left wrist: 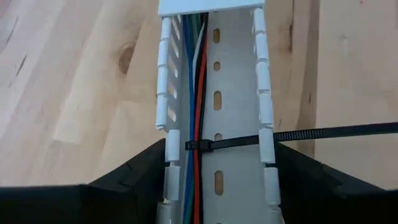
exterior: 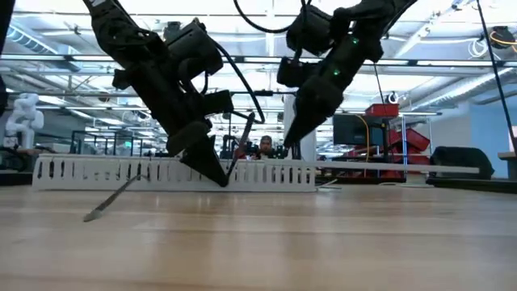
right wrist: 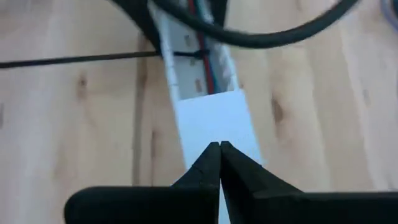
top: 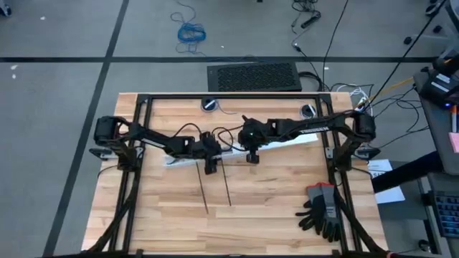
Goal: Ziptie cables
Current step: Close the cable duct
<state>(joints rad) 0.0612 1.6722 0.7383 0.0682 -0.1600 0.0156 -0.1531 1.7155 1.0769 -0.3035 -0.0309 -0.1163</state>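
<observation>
Your left claw [left wrist: 214,186] straddles the white slotted duct [left wrist: 236,74], open wide, gripping it by its side walls. The cables [left wrist: 198,93] run lengthwise inside; one ziptie [left wrist: 298,135] crosses them. Your right claw [right wrist: 219,148] hovers pinched, empty.

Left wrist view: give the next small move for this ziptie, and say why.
Probably open the right gripper and bring it to the free tail of the ziptie to pull it tight. The ziptie's head sits on the wires in the duct, and its tail runs out loose over the wall. The right fingers are shut on nothing, and the left fingers straddle the duct.
</observation>
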